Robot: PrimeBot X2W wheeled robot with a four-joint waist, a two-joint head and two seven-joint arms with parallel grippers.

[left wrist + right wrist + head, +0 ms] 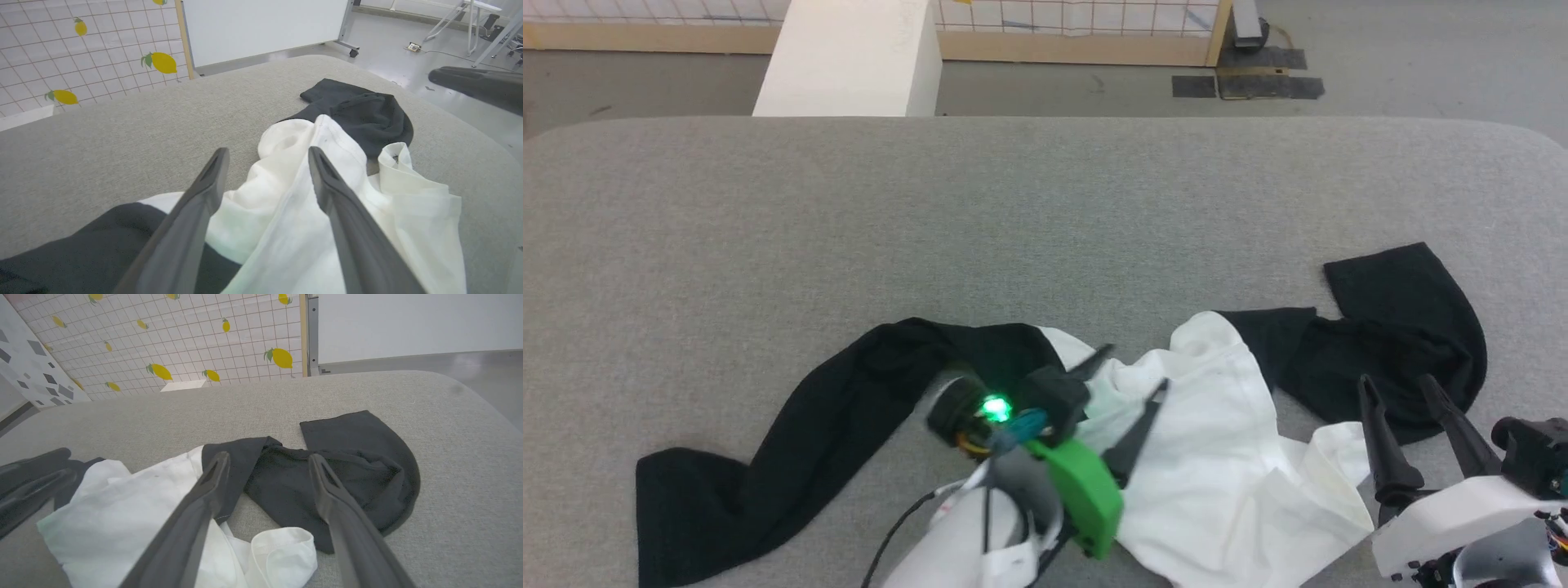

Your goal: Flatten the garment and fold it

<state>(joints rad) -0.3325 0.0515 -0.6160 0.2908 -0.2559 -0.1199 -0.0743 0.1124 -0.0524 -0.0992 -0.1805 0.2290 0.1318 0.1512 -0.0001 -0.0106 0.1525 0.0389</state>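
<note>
The garment (1209, 457) lies crumpled on the grey table near its front edge, white body bunched in the middle, one black sleeve (792, 441) stretched to the left and the other (1405, 343) heaped at the right. My left gripper (1134, 369) hovers open over the white cloth (286, 196) beside the left sleeve, nothing between its fingers. My right gripper (1396, 384) stands open at the front right, its fingers (327, 486) above the right black sleeve (355, 465), holding nothing.
The grey padded table (1013, 212) stretches wide behind the garment. A white box (849, 57) stands on the floor beyond the far edge, in front of a tiled partition (184, 339) with lemon prints. A white board on wheels (261, 24) stands further off.
</note>
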